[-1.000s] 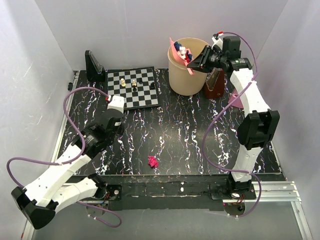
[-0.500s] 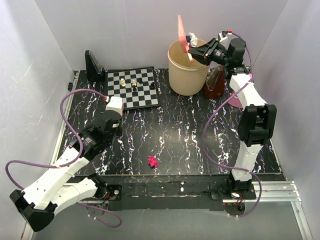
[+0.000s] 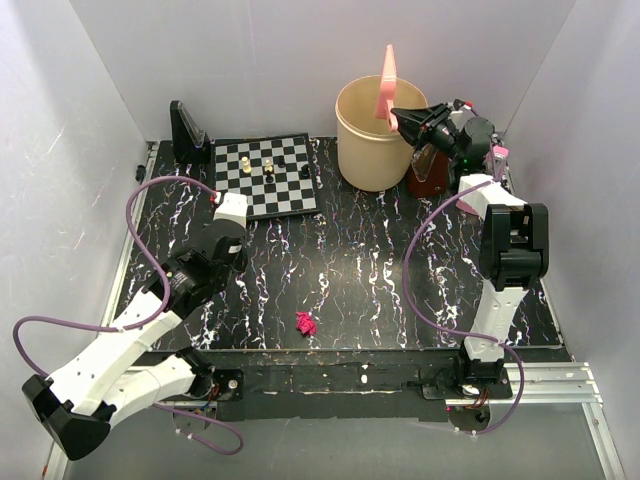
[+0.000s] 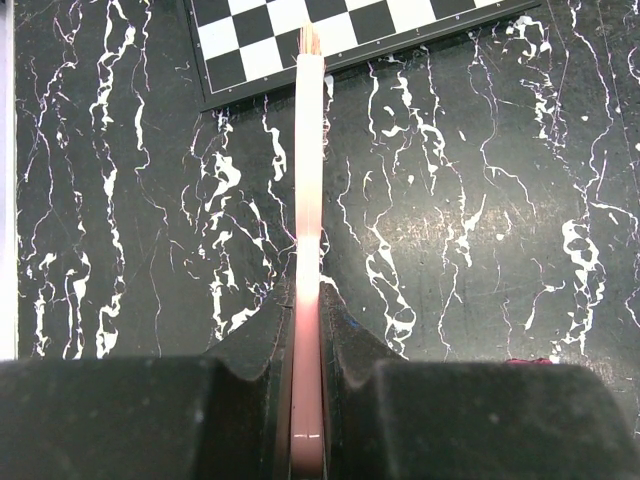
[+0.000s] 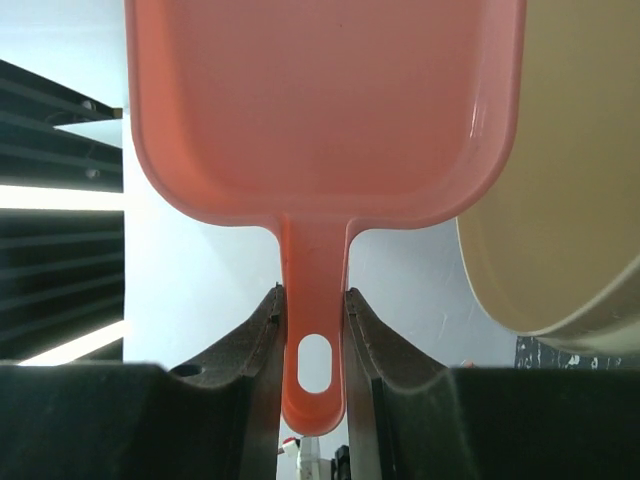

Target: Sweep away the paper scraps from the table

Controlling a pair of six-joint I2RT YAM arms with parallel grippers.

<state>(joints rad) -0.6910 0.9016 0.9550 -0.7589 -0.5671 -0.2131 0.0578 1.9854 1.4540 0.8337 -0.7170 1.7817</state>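
Paper scraps in plain sight are amounting to one magenta wad (image 3: pixel 306 322), lying on the table (image 3: pixel 380 260) by its near edge, well apart from the right gripper (image 5: pixel 314 300) and far back toward the arm bases. It is much closer to the left gripper (image 4: pixel 308 310), off to that gripper's right and a little behind it. The left gripper is hanging well above the marbled surface, clenching a slim pale brush (image 4: pixel 310 150) edge-on between its fingers. The bristle end is pointing straight ahead of the jaws and is reaching the edge of the chessboard (image 4: pixel 350 30). Gripping it low on the handle is giving the bristles reach, I'd say, so the wad can be dragged without the fingers scraping the top. Over on the other side, the right gripper is clamping the handle of a pink dustpan (image 5: pixel 320 110) and standing the pan upright above its fingers. The tan bucket (image 5: pixel 560 200) is sitting just beside it, to the gripper's right in the wrist view. The pan's face is showing bare, and tipping it up at the rim looks like the way to shed a load into the bucket. Whether anything is lying inside I cannot tell from here. To my eye the job is nearly done: the pan needs bringing back beside that last wad so the brush can push it in.
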